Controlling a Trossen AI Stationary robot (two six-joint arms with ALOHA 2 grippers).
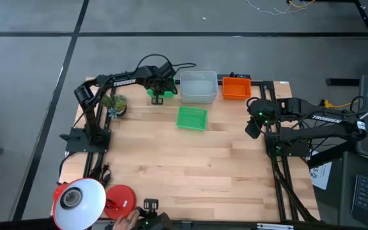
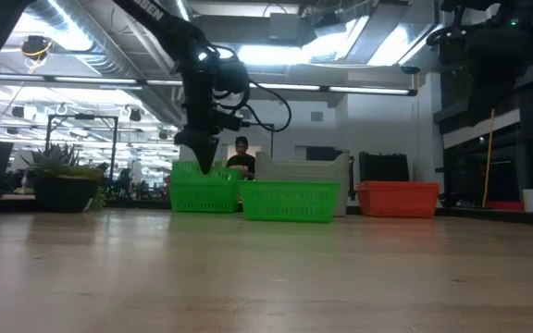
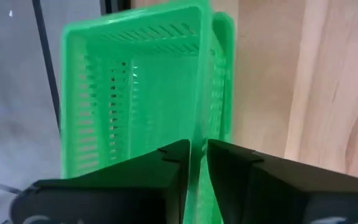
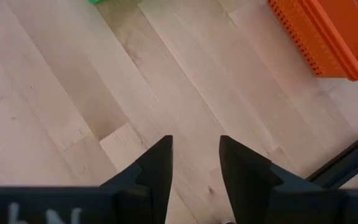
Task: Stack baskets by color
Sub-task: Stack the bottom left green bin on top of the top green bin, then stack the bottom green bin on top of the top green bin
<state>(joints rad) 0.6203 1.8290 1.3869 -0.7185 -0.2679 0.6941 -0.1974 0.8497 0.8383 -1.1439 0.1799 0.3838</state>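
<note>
Slatted green plastic basket (image 3: pixel 135 93), pale wood table (image 1: pixel 197 166)

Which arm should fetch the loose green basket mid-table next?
Left, probably. The left gripper straddles a wall of the far green basket, the stack's spot. The loose green basket lies nearby. The right gripper hovers open, empty.

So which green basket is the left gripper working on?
Look along the table's far edge, left of the grey-white basket. The left gripper straddles a wall of that green basket. The other green basket sits alone, nearer the middle.

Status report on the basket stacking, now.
Left tool straddling rear green basket's wall. Right tool open, over bare table. Second green basket alone mid-table. Nothing obstructing.
</note>
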